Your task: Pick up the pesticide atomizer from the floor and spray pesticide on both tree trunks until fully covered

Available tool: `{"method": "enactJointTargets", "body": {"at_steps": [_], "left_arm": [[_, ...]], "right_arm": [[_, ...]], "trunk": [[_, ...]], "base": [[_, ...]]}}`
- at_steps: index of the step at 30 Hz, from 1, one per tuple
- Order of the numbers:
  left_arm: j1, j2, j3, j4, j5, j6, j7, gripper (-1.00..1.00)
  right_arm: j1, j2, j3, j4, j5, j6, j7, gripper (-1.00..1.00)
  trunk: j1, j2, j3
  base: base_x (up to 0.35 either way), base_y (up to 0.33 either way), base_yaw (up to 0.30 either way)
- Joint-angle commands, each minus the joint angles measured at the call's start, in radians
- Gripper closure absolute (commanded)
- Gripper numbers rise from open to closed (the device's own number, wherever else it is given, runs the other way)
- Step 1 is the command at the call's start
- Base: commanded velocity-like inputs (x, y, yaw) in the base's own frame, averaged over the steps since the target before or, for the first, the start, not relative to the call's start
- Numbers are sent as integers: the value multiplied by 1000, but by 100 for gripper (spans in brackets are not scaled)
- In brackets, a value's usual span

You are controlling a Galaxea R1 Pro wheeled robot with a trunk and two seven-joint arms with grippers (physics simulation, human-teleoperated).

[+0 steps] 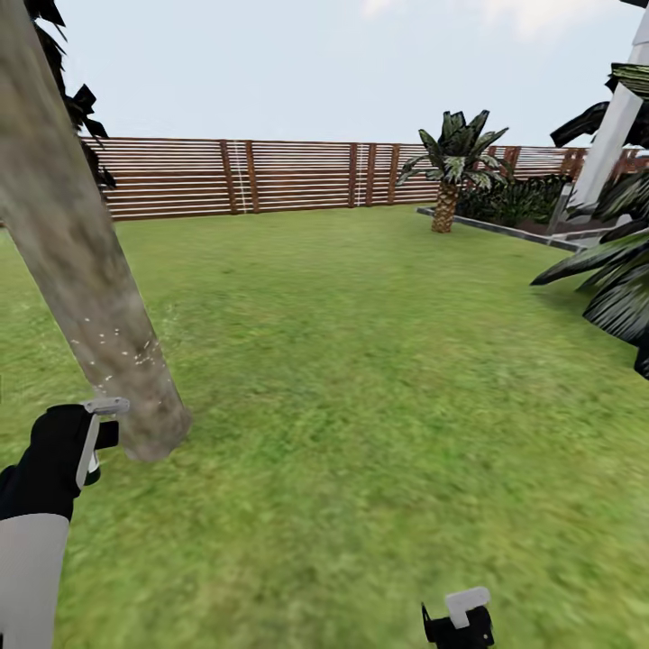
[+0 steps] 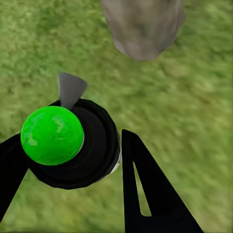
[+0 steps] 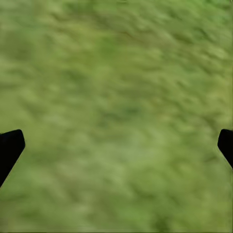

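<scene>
Your left gripper [image 2: 73, 155] holds the atomizer [image 2: 73, 145], jaws pinching its round black body from both sides. In the left wrist view you look down on its green cap [image 2: 52, 135], with the grey nozzle [image 2: 70, 90] sticking out toward the base of the trunk [image 2: 143, 26]. The bottle's long axis runs along the camera's line of sight, so it reads as roughly upright, and the nozzle points at the trunk across a strip of lawn [image 2: 194, 107], not touching it.

In the head view your left arm [image 1: 36, 532] reaches forward at the lower left, forearm rising to the black wrist, with the grey nozzle just beside the trunk's foot. The trunk [image 1: 81, 261] leans up to the left and carries fine white specks low on its near side.

Your right gripper [image 1: 460, 622] sits low near the bottom edge over bare grass. Its jaws are spread wide, fingertips [image 3: 9, 145] at opposite edges of the right wrist view with nothing between them.

The fence [image 1: 270, 176] and a short palm [image 1: 449, 167] stand far behind.
</scene>
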Motion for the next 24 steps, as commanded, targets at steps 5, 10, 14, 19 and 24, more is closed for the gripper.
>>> {"method": "enactJointTargets", "body": {"at_steps": [5,10,14,19,24], "left_arm": [[-1,-4,-1,-1,-4,3,-1,100],[0,-6,2,1,-4,3,0,100],[11,3,26,1,-6,3,0,100],[59,33,68,0,-7,3,1,100],[76,16,19,-1,-3,3,0,100]], "right_arm": [[-1,0,-6,1,11,-3,-5,-100],[-1,0,-6,1,11,-3,-5,-100],[-1,0,-6,1,11,-3,-5,-100],[-1,0,-6,1,11,-3,-5,-100],[-1,0,-6,1,11,-3,-5,-100]], "trunk": [[0,0,-1],[0,0,-1],[0,0,-1],[0,0,-1],[0,0,-1]], "base": [[221,-192,43],[46,-261,2],[2,-116,33],[0,-7,240],[99,-66,150]]}}
